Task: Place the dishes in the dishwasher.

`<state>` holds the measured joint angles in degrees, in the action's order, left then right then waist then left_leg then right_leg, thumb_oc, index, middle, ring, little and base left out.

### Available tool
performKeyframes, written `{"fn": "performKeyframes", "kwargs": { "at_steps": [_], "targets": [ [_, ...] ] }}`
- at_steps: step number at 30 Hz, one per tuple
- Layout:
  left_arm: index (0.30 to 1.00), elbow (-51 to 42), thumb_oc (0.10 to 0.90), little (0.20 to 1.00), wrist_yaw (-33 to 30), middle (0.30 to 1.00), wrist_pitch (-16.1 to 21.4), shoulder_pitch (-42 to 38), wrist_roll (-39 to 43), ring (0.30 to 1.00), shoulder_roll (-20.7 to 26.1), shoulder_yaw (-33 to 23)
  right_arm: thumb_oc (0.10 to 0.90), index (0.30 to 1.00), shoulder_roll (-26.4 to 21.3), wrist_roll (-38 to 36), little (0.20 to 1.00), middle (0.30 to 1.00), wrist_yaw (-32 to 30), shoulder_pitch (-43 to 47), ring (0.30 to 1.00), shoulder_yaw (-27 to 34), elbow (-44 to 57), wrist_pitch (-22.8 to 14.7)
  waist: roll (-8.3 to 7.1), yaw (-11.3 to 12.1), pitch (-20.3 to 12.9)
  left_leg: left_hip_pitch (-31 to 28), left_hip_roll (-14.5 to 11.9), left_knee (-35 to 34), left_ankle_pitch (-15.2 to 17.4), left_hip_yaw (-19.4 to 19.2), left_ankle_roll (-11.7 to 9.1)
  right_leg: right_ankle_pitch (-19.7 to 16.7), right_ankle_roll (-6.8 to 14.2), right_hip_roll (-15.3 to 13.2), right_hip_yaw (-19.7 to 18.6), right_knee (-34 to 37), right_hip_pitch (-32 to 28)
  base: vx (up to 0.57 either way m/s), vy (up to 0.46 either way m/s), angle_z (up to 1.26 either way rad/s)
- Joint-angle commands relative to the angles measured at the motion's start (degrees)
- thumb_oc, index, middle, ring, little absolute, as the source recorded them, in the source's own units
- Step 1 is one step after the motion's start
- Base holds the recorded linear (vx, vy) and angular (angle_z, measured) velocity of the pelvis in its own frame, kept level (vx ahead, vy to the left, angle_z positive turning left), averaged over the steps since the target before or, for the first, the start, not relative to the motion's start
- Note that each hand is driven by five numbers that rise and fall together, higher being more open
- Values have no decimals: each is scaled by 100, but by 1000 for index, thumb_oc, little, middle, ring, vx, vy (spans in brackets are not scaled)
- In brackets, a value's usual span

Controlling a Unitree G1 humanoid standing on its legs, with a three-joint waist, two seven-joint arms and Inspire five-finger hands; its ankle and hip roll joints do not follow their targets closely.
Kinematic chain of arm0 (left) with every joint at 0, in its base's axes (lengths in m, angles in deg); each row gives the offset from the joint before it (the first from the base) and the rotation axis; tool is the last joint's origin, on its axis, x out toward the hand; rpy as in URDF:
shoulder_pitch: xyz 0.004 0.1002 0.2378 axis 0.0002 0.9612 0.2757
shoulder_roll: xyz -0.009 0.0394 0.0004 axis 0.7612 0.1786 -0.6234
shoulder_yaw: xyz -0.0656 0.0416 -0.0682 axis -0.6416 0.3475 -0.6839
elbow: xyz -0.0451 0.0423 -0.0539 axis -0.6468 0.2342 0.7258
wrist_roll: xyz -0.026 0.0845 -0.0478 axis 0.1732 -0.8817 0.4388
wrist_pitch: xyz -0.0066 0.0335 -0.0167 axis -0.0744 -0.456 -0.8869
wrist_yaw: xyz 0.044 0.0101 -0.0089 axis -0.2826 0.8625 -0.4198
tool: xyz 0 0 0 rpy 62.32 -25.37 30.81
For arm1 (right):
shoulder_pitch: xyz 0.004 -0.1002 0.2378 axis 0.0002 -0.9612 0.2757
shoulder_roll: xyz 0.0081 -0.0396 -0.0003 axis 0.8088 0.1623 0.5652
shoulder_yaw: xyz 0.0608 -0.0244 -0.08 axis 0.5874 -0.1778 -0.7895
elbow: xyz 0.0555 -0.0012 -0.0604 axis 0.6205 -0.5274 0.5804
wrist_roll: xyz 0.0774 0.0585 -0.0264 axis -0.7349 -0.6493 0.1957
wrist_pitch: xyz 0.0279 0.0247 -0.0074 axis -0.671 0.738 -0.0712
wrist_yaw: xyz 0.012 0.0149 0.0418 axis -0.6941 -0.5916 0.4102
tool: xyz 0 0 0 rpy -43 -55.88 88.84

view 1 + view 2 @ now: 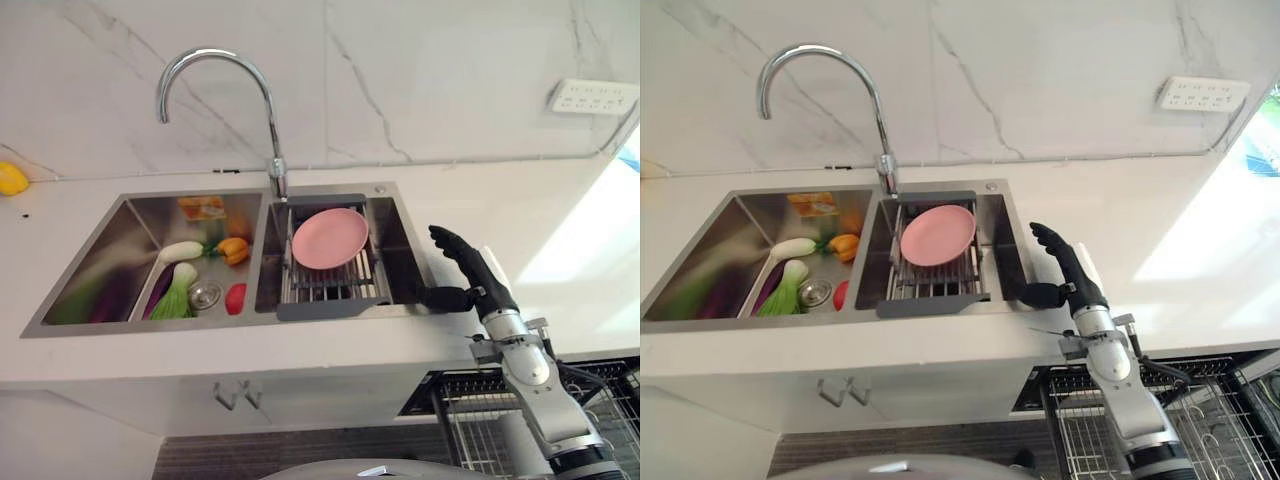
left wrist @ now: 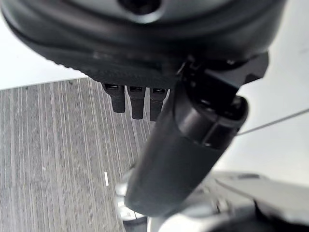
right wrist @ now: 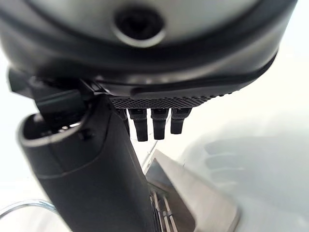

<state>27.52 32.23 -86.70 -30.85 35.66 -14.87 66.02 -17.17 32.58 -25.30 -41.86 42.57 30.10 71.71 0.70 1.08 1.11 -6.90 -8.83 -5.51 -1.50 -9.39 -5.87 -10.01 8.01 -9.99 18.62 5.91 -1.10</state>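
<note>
The pink plate [image 1: 330, 238] leans tilted on the wire drying rack [image 1: 325, 280] set inside the right basin of the steel sink [image 1: 110, 250], just below the curved faucet [image 1: 215, 95]. The right hand [image 1: 468, 268] hovers over the white surface [image 1: 480, 200] just beside the sink's right rim, its fingers straight and relaxed with the thumb standing apart, holding nothing and not touching the plate. The left hand [image 2: 159, 145] hangs low over a grey wood-grain floor, fingers loosely extended and empty. The pulled-out dishwasher rack [image 1: 1200, 430] sits below the surface edge on the right, under the right arm. The likeliest trouble from here is the grasp: the plate is thin, smooth and propped at an angle, so fingers coming from the side may only nudge its rim and push it flat against the rack bars or slide it toward the faucet rather than close round it. The sink's right wall and the rack's raised frame lie between the hand and the plate, so a low approach could knock against them. A weak pinch on the rim could let the plate slip while it is carried over the surface edge down to the dishwasher rack. The vegetables [image 1: 185, 280] in the left basin are well apart and pose little risk.
</note>
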Motion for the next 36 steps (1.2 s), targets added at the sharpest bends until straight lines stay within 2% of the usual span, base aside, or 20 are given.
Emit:
{"fn": "performKeyframes", "kwargs": {
  "at_steps": [1, 5, 10, 17, 29, 36],
  "targets": [
    [900, 155, 800, 900, -56, 900, 69, -441, -89, 900, 376, 174, 800, 900, -172, 616, 900, 900, -174, 873, 900, 177, 548, -461, -217, 104, 4, 132, 289, 103, 356, -126, 219, 798, 203, -264, 78, -103, -330, 36, -62, -5],
    [900, 238, 800, 900, -103, 900, 50, -468, -189, 900, 378, 314, 800, 900, -430, 1161, 900, 900, -394, 1539, 900, -340, 283, -410, -158, 164, -24, 87, 217, 89, 337, -132, 172, 879, 153, -187, 77, -91, -385, 33, -51, -4],
    [900, 293, 800, 900, -144, 900, 18, -502, -178, 900, 388, 388, 800, 900, -415, 1235, 900, 900, -443, 1980, 900, -697, 228, -357, -100, 186, -25, 63, 194, 93, 342, -123, 160, 921, 115, -150, 57, -91, -416, 14, -11, -1],
    [900, 253, 800, 900, -156, 900, 16, -495, -210, 900, 363, 506, 800, 900, -288, 1249, 900, 900, -469, 2216, 900, -894, 245, -365, -55, 194, -52, 5, 198, 86, 371, -103, 173, 940, 102, -162, 44, -91, -480, 16, 2, 4],
    [900, 154, 800, 900, -142, 900, 64, -492, -247, 900, 387, 648, 800, 900, -300, 1441, 900, 900, -321, 2604, 900, -1409, -296, -309, -61, 268, -63, -26, 262, 77, 409, -53, 206, 922, 109, -206, 96, -120, -515, 3, 3, 1],
    [900, 196, 800, 900, -145, 900, 86, -499, -261, 900, 420, 789, 800, 900, -355, 1723, 900, 900, -377, 3298, 900, -1928, -1083, -209, -95, 385, -64, -12, 282, 74, 412, -9, 207, 903, 118, -235, 157, -124, -523, 6, 6, 3]
  ]
}}
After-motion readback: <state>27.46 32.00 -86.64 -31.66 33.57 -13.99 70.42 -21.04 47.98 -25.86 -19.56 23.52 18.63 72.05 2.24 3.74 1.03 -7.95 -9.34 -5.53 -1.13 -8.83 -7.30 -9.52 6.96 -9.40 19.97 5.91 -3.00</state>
